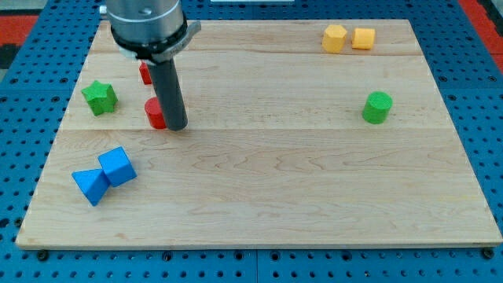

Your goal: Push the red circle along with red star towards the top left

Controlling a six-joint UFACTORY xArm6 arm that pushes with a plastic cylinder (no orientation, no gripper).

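Observation:
A red circle (155, 113) lies on the wooden board (259, 181) at the left, partly hidden by my rod. My tip (175, 126) rests on the board touching the circle's right side. A red star (145, 74) lies just above the circle, mostly hidden behind the rod and the arm's body; only its left edge shows.
A green star (100, 97) sits left of the red circle. A blue cube (118, 166) and a blue triangle (90, 185) lie at lower left. A yellow hexagon (334, 38) and yellow cube (363, 38) sit at the top right. A green cylinder (377, 107) stands at right.

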